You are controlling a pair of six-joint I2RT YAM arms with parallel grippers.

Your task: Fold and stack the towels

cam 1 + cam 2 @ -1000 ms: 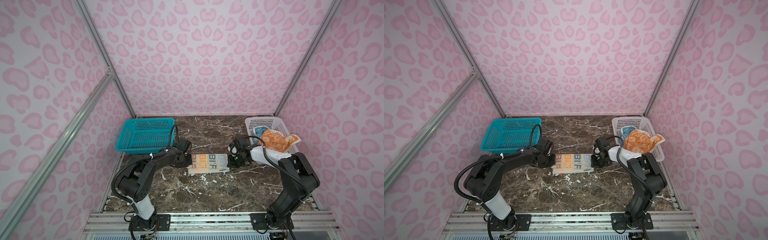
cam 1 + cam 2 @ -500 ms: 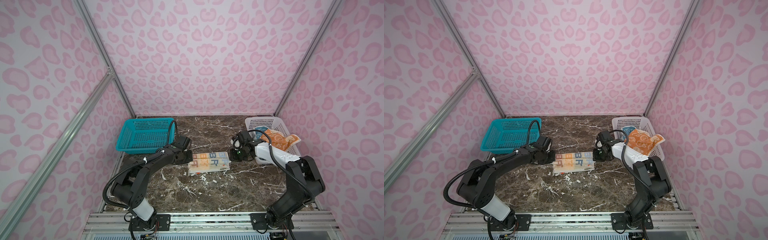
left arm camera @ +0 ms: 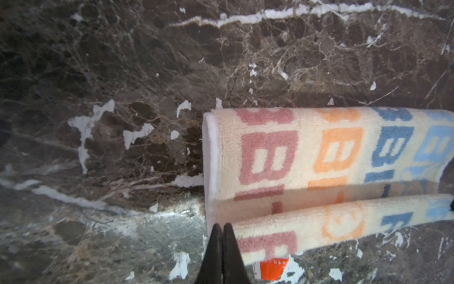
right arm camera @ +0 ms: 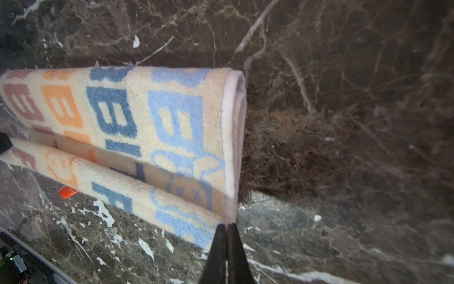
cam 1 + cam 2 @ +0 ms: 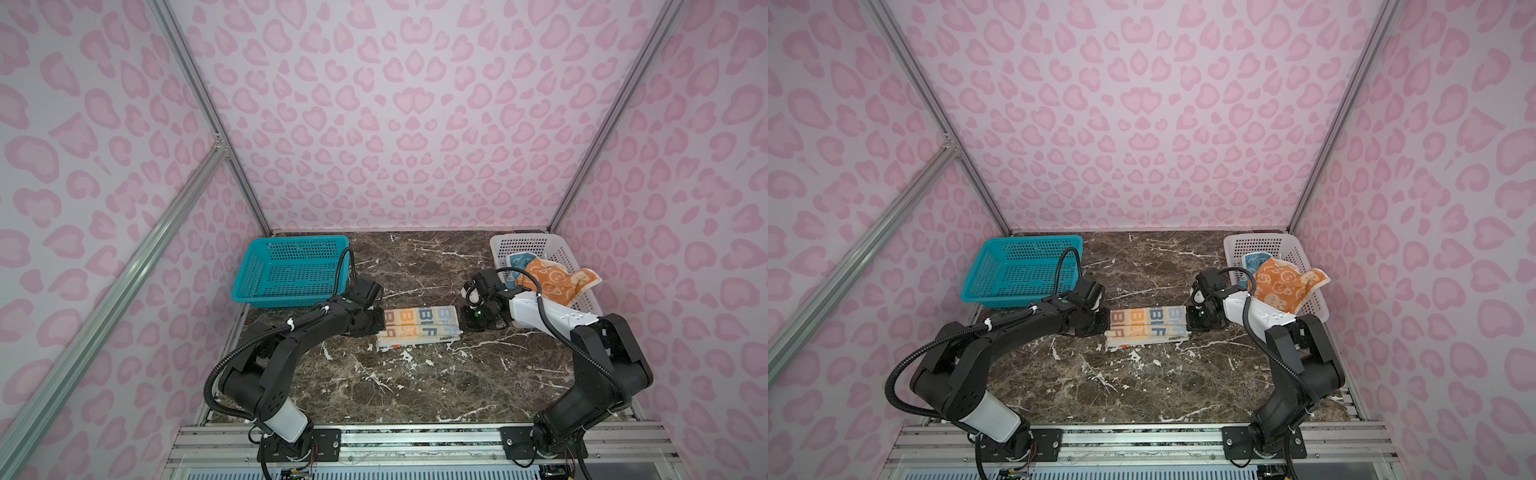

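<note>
The cream towel (image 5: 419, 326) (image 5: 1148, 326) with coloured letters lies folded into a long strip at mid table. My left gripper (image 5: 380, 328) (image 3: 222, 226) is shut on the near corner at its left end. My right gripper (image 5: 463, 322) (image 4: 227, 225) is shut on the near corner at its right end. In both wrist views the held near layer (image 3: 319, 221) (image 4: 122, 189) sits a little above the layer beneath and shades it. The orange towel (image 5: 548, 282) (image 5: 1279, 286) lies crumpled over the blue towel (image 5: 517, 262) (image 5: 1252, 262) in the white basket (image 5: 519, 239) (image 5: 1258, 239).
A teal basket (image 5: 307, 239) (image 5: 1034, 240) with nothing in it stands at the back left, just behind my left wrist. The white basket is at the back right, close behind my right arm. Pink patterned walls close in the marble table (image 5: 415, 395) on three sides.
Both grippers have stayed shut at the two ends of the cream towel. The right wrist moved a little back, then down again. The towel has hardly shifted.
</note>
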